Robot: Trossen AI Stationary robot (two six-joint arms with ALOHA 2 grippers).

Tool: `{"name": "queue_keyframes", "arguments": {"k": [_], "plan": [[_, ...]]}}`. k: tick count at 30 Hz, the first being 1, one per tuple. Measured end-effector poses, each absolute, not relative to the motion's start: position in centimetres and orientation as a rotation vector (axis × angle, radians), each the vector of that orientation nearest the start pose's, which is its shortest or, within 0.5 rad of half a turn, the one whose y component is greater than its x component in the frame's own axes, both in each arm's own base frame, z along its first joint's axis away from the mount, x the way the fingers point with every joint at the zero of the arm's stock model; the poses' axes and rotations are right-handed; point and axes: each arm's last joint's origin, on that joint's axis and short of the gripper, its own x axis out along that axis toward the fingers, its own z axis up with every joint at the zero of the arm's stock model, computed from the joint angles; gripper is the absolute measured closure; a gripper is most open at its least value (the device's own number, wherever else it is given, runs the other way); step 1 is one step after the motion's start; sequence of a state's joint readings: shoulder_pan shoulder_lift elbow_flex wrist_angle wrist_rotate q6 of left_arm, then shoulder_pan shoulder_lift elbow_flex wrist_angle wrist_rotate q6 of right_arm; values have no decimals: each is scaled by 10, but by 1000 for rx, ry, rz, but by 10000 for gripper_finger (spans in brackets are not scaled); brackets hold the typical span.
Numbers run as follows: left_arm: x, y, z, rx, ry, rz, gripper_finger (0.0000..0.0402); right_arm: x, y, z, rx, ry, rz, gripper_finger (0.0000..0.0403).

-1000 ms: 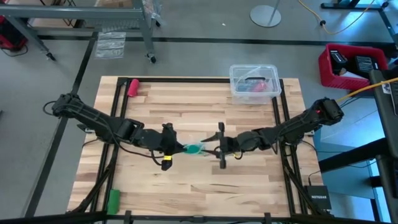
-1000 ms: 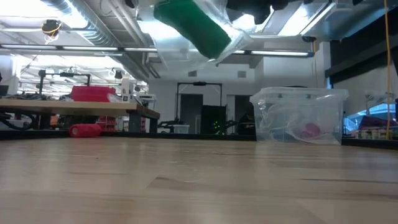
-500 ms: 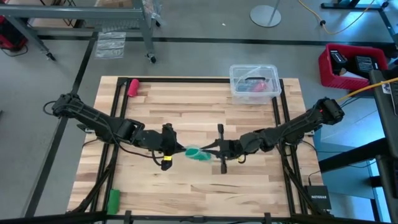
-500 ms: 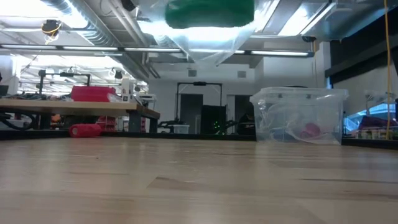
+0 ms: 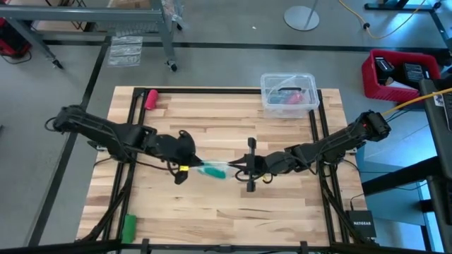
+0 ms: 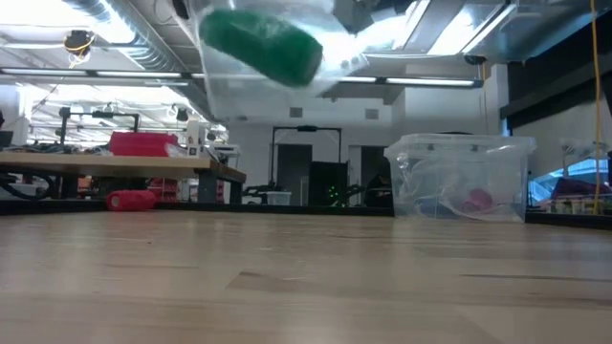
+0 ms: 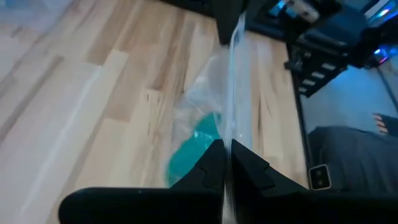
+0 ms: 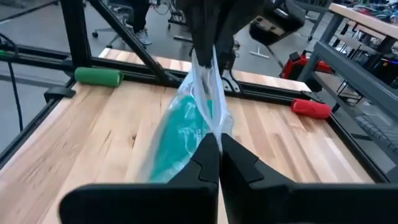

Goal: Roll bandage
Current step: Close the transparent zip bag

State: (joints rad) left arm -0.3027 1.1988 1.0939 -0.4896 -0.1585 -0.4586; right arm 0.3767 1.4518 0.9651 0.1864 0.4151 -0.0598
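The bandage (image 5: pixel 214 171) is a compact teal roll inside a clear plastic bag (image 5: pixel 220 166), held in the air over the middle of the table. My left gripper (image 5: pixel 194 166) is shut on the bag's left end, and my right gripper (image 5: pixel 233 167) is shut on its right end. In the low view the bandage (image 6: pixel 260 43) hangs high above the tabletop, slanted within the bag (image 6: pixel 325 67). In the left wrist view the bandage (image 7: pixel 189 152) lies just beyond my fingers. The right wrist view shows the bandage (image 8: pixel 180 140) beside my fingertips. My left gripper pinches the bag's thin edge (image 7: pixel 235 106) between its two fingers, coming from the table's left and slanting down. The bag is lifted clear and runs on toward the other gripper. My right gripper pinches the bag's gathered plastic (image 8: pixel 210 112) between its two fingers, nearly level from the table's right. The bag stretches away toward the left gripper with the roll hanging beside it.
A clear plastic box (image 5: pixel 288 93) with small items stands at the far right. A pink-red roll (image 5: pixel 151 98) lies at the far left corner and a small green roll (image 5: pixel 128 227) at the near left corner. Black frame rails (image 5: pixel 212 90) border the tabletop.
My left gripper has gone toward the table's left edge, taking its end of the bag along. The bag is now drawn out longer between the two grippers. In the low view the roll inside has swung from one slant, through level, back to a slant the same way.
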Motion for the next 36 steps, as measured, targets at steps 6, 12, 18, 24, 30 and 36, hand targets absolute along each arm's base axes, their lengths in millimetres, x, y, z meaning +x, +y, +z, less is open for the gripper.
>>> {"name": "queue_keyframes", "arguments": {"k": [6, 12, 18, 24, 30, 36], "plan": [[240, -69, 332, -258, 601, -26, 378, 308, 104, 271, -178, 301, -37, 400], [247, -53, 329, -241, 602, 29, 283, 310, 101, 267, -186, 320, -62, 400], [221, -44, 337, -151, 636, 108, 234, 312, 99, 266, -182, 324, -75, 401], [207, -52, 301, -89, 574, 170, 244, 314, 82, 251, -146, 315, -130, 401], [206, -49, 251, -97, 457, 162, 254, 322, 59, 231, -79, 181, -145, 401], [200, -42, 222, -79, 495, 245, 254, 332, 47, 214, -70, 186, -133, 402]]}}
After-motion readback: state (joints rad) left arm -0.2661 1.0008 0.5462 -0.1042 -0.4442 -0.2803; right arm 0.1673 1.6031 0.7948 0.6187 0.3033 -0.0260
